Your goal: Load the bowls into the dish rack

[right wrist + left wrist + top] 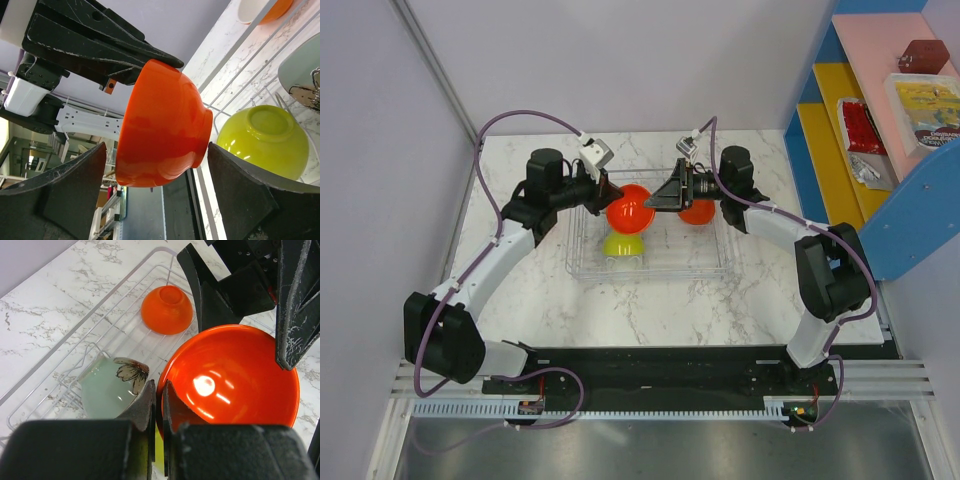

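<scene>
The clear dish rack (705,262) lies mid-table. My left gripper (607,207) is shut on the rim of a red-orange bowl (629,212) and holds it tilted on its side above the rack; the pinch shows in the left wrist view (159,390) on the bowl (235,375). My right gripper (656,198) is open and straddles the same bowl (160,125). One finger (235,190) is at the bowl's foot and the other stands apart from it. In the rack are an upturned orange bowl (166,310), a yellow-green bowl (262,140) and a pale green flowered bowl (107,387).
A blue, yellow and pink shelf unit (880,150) with packets stands at the table's right edge. A grey wall panel (390,150) runs along the left side. Both arms reach in over the rack from the sides.
</scene>
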